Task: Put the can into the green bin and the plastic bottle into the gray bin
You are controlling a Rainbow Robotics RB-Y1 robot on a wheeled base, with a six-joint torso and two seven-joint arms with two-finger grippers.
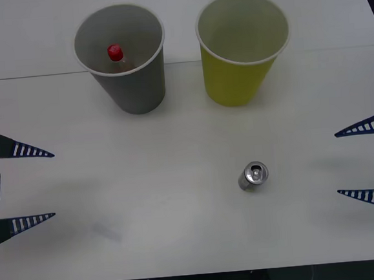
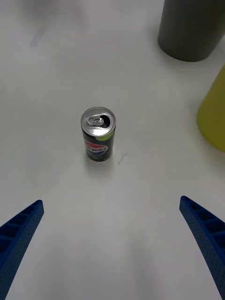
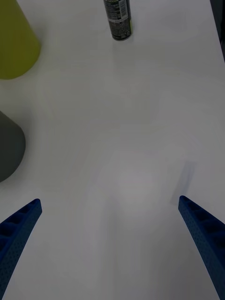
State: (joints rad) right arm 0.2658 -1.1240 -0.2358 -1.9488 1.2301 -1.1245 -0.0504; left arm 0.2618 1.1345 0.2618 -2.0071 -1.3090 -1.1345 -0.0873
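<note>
Half done: the plastic bottle [image 1: 116, 56] sits inside the gray bin [image 1: 128, 86]. Pepsi can [image 1: 252, 175] stands upright at six o'clock of the empty green bin [image 1: 240, 77]; left gripper [image 1: 36, 186] and right gripper [image 1: 352, 162] wait spread wide, empty.

A white table [image 1: 182, 244] carries the gray bin [image 1: 131, 86] and green bin [image 1: 237, 77] side by side, with the can [image 1: 253, 175] upright nearer.
</note>
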